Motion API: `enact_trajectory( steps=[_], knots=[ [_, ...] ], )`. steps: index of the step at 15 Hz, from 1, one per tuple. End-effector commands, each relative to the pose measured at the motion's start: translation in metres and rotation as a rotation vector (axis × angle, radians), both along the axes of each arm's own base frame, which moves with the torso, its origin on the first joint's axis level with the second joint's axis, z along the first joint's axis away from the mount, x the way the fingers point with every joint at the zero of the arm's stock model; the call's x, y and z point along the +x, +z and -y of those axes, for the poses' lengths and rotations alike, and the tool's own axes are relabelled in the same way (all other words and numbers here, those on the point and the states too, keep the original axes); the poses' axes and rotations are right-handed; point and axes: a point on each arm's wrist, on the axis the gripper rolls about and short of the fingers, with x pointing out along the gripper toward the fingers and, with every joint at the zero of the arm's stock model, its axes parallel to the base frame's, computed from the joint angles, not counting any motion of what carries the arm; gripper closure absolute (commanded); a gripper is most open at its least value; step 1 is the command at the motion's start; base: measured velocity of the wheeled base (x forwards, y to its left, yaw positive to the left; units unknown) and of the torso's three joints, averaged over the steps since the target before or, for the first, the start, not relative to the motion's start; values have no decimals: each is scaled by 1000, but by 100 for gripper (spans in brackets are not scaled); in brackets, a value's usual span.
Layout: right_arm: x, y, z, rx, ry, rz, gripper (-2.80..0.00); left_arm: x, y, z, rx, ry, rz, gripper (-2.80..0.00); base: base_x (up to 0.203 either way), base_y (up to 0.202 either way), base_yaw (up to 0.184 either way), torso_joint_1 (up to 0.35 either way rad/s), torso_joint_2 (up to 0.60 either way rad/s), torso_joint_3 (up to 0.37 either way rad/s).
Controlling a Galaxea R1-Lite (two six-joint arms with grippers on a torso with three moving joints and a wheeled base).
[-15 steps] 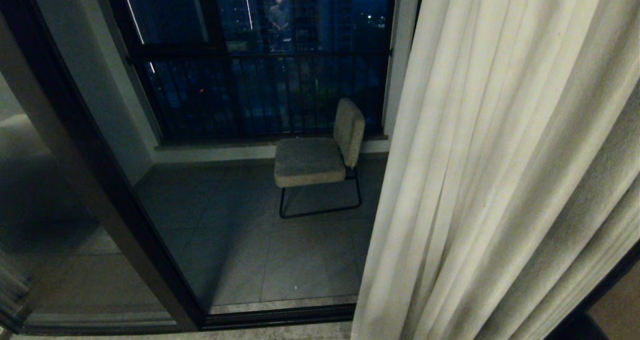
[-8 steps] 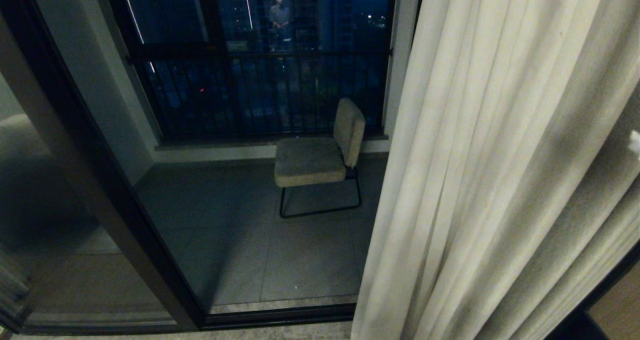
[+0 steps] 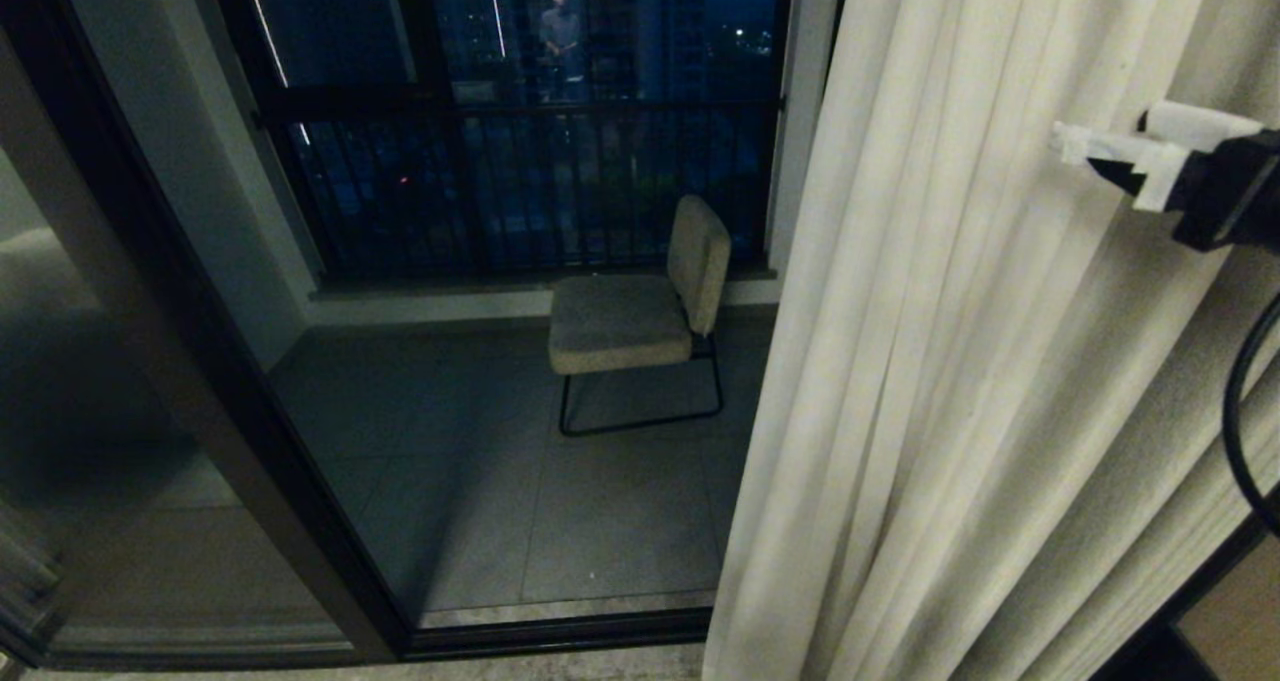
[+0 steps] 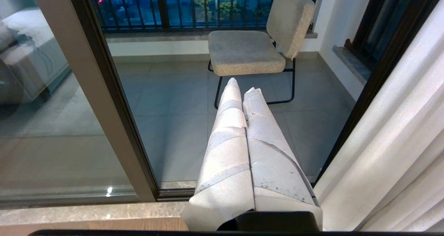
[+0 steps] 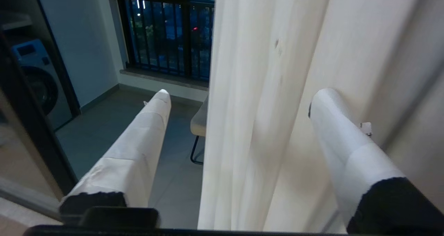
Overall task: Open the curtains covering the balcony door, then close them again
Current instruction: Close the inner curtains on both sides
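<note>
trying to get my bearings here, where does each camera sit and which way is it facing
Head: high up, looking down at the balcony door, curtain and chair; right gripper enters.
Left wrist: behind the shut left gripper, facing the chair.
Right wrist: behind the open right gripper, straddling the curtain edge.
All share the curtain.

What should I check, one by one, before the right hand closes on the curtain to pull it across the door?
1. Right hand open: ok, its white fingers stand wide apart.
2. Curtain between those fingers: ok, in the right wrist view its free edge hangs in the gap.
3. Fingers touching the fabric: cannot tell.
4. Left hand out of the way: ok, shut, low before the open doorway, holding nothing.
5. Balcony door uncovered: ok, the chair shows through the open doorway, so closing comes next.
6. Top rail free to slide: cannot tell, it is out of view.
</note>
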Motion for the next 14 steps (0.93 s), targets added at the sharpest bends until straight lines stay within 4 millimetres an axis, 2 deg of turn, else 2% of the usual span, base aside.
enact_trajectory(
  steps=[1, 4, 8, 14],
  knots=[
    [35, -7, -5, -4, -1, -33, -280, 0, 0, 0, -1, 0, 0, 0, 0, 0, 0, 0, 0, 0],
    [61, -1, -3, -8, -25, -14, -280, 0, 0, 0, -1, 0, 0, 0, 0, 0, 0, 0, 0, 0],
    [92, -5, 5, -4, -67, -15, -280, 0, 0, 0, -1, 0, 0, 0, 0, 0, 0, 0, 0, 0],
    [117, -1, 6, 2, -80, 27, -280, 0, 0, 0, -1, 0, 0, 0, 0, 0, 0, 0, 0, 0]
  ],
)
